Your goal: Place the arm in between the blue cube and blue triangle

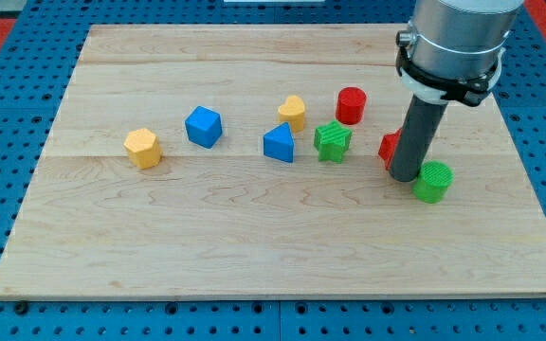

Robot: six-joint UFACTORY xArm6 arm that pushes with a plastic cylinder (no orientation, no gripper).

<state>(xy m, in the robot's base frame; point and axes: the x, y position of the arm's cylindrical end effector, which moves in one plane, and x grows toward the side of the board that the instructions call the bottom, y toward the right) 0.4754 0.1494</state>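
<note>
Blue cube [204, 126], blue triangle [279, 144], apart, both plain blue

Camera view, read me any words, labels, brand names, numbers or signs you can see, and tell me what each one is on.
None: no readable text anywhere.
The wooden board is plain grain.
The blue cube, blue triangle and green cylinder carry no markings.
The silver arm housing above my tip shows no label.

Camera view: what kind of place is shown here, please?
Probably a robotics lab bench for pushing experiments. A light wooden board lies on a blue perforated base, small coloured blocks such as the blue cube and blue triangle sit on it, and my tip rests beside a green cylinder.
</note>
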